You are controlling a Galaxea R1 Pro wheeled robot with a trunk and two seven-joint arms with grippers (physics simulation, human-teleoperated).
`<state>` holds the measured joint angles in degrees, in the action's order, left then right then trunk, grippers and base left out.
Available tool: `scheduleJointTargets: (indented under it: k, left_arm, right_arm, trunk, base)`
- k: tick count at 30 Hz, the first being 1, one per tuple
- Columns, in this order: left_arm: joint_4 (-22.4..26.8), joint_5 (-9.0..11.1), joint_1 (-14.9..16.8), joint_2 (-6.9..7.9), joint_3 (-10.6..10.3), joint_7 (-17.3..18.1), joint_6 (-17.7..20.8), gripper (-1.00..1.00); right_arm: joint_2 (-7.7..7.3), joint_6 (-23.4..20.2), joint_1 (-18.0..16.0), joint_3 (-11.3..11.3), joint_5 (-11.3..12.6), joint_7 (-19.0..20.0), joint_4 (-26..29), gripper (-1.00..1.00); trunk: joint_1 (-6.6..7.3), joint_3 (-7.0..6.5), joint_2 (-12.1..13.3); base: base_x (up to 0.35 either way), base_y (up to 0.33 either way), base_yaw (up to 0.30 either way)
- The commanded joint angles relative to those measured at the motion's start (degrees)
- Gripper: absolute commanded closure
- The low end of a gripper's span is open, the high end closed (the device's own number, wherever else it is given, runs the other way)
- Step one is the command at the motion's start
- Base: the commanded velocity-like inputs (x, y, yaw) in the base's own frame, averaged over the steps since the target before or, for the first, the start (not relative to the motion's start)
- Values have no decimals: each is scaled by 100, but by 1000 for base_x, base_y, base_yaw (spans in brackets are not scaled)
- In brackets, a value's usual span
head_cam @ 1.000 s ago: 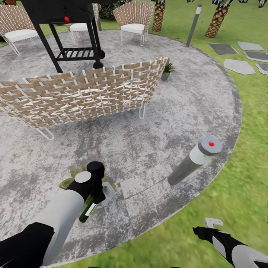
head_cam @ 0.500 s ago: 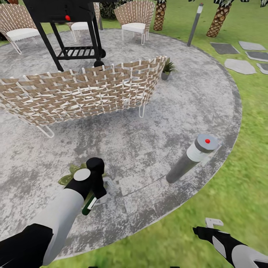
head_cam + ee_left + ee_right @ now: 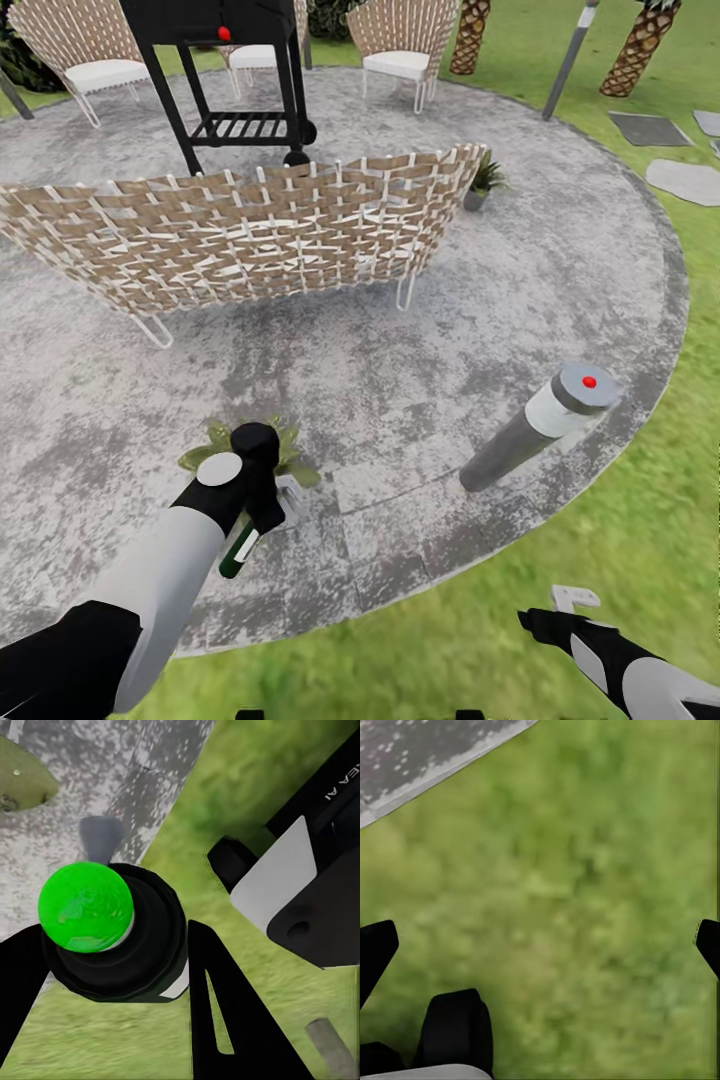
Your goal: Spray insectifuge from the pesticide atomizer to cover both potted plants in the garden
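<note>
With the pesticide atomizer (image 3: pixel 240 548) already clamped in the left gripper (image 3: pixel 262 520), the robot is holding it just beside the near potted plant (image 3: pixel 290 452), the far potted plant (image 3: pixel 483 180) remaining, while the right gripper (image 3: pixel 540 945) is hanging spread over grass.

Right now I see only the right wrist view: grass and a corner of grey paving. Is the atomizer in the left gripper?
Observer: Yes. In the head view the left gripper is shut on the pesticide atomizer, above the patio.
Operator: Where is the nearest plant?
Observer: The near potted plant sits on the paving just beyond that gripper; its leaves show on both sides of the wrist.
Operator: And the second one?
Observer: The far potted plant stands across the patio, by the end of the woven bench.
</note>
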<state>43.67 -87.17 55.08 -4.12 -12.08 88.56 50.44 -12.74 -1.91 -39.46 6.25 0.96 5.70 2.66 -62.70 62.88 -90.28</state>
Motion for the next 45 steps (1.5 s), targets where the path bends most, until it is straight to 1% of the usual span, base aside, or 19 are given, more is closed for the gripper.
scheduleJointTargets:
  k: [1,11,17,23,33,45]
  left_arm:
    - [3,-54,3,-1,-5,56,60,100]
    - [4,-54,3,1,3,56,62,100]
    - [9,-54,3,5,4,56,62,100]
    - [10,-59,3,1,4,56,62,100]
    - [10,-57,3,-1,4,56,62,100]
    - [10,-54,3,-1,-8,65,65,100]
  right_arm:
    - [-1,-20,0,43,10,28,7,-100]
    - [-4,-20,0,44,10,28,7,-100]
    - [-2,-20,0,43,-9,28,7,-100]
    - [-2,-20,0,43,-3,21,7,-100]
    - [-9,-20,0,47,10,36,7,-100]
    - [-9,-20,0,45,10,34,7,-100]
  trunk:
    - [2,5,-2]
    - [2,7,-2]
    - [2,7,-2]
    - [2,7,-2]
    - [2,7,-2]
    - [2,7,-2]
  base:
    - [-175,-162,43]
    - [-178,-137,12]
    - [-170,-101,214]
    - [-23,-10,226]
    - [-1,0,41]
    - [-28,0,236]
